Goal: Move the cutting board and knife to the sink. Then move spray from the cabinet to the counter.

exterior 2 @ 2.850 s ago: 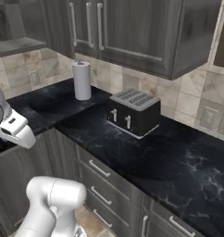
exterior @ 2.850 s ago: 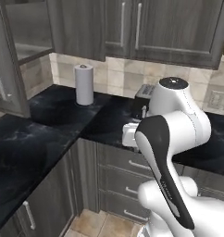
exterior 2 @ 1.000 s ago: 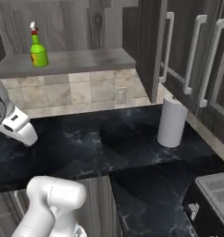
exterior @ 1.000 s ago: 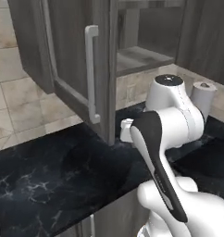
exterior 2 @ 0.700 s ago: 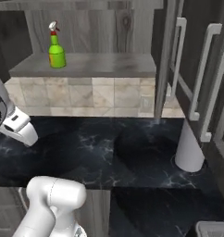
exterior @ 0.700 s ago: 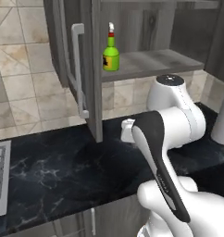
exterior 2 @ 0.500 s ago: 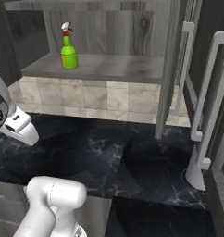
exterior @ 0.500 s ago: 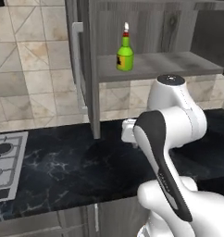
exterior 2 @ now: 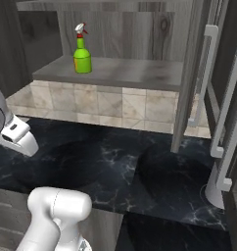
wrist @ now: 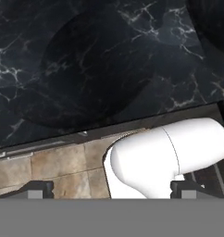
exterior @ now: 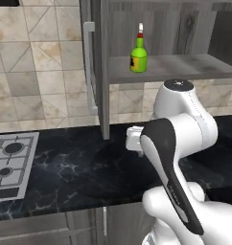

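High on the inner shelf of the open dark-grey wood-grain wall cabinet (exterior: 185,67), the small bright-green spray bottle (exterior: 138,55) stands upright, well above and apart from the tool (wrist: 112,190), whose two dark tips sit spread wide with nothing between them, aimed down at the long black marble-look counter (wrist: 95,60). It carries a yellow label, a narrow neck and a white-and-red nozzle top. A silver gas hob (exterior: 10,162) lies at the counter's left, and the cabinet's open door with its long silver bar handle (exterior: 89,67) hangs just left of the bottle.
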